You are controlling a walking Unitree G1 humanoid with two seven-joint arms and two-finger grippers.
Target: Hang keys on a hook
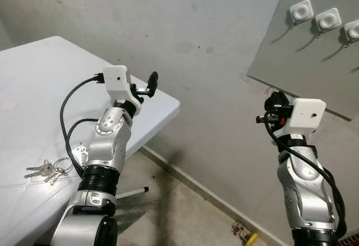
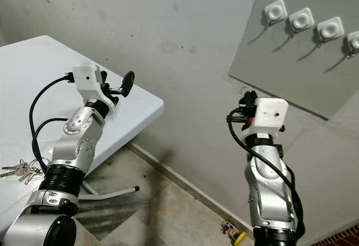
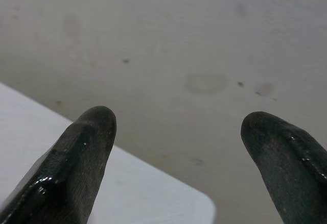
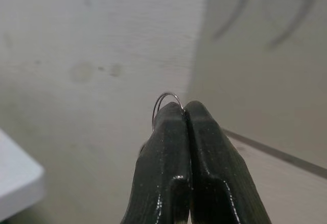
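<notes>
Four white hooks [image 2: 302,20] sit on a grey wall panel [image 2: 314,72]. My right claw [image 4: 185,113] is pinched together on a thin key ring [image 4: 164,100] below it; my left claw [image 3: 179,132] gapes apart above the white worktop [image 1: 33,89], where keys [image 1: 47,170] lie.

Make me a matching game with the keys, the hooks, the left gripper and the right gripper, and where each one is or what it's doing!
Things:
1. keys
2. hooks
3. left gripper
4. right gripper

States:
A. shut on a thin wire ring
B. open, above the table edge
C. lying on the table
D. on the grey board on the wall

Pairs: 1-C, 2-D, 3-B, 4-A
</notes>
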